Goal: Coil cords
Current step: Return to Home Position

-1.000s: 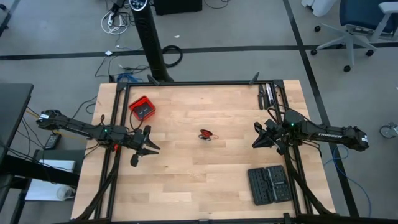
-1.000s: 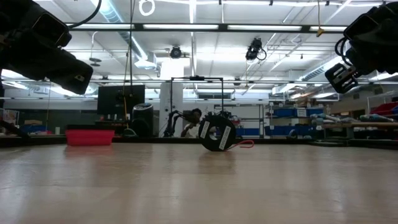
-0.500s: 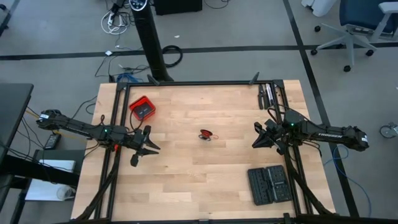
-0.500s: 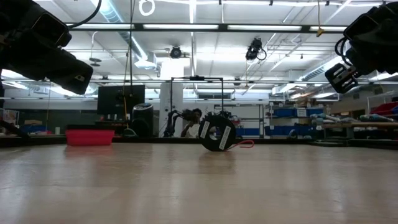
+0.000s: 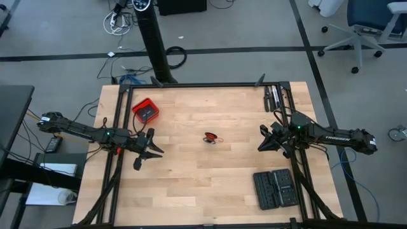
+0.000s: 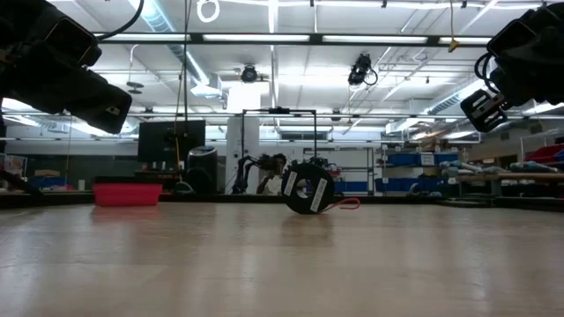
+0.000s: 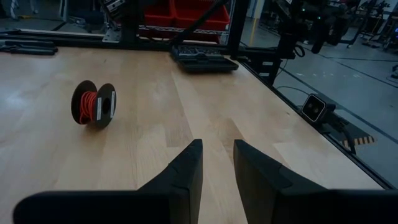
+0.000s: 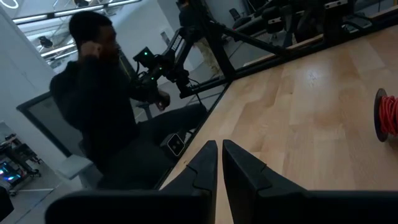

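Observation:
The red cord is wound on a small black spool [image 5: 210, 137] that stands on its rims in the middle of the table, also seen in the low view [image 6: 307, 189] and the left wrist view [image 7: 94, 104]. A short loose end [image 6: 348, 204] lies on the wood beside it. My left gripper [image 5: 154, 151] hovers near the table's left edge, open and empty, pointing to one side of the spool from well short of it [image 7: 217, 144]. My right gripper [image 5: 261, 141] hovers near the right edge, shut on nothing [image 8: 219, 144]; the spool's edge [image 8: 387, 116] shows far off.
A red box with a black top [image 5: 145, 112] sits at the far left. A black tool case [image 5: 275, 188] lies at the near right, and dark tools [image 5: 272, 97] at the far right corner. A seated person [image 8: 102, 106] shows beyond the table.

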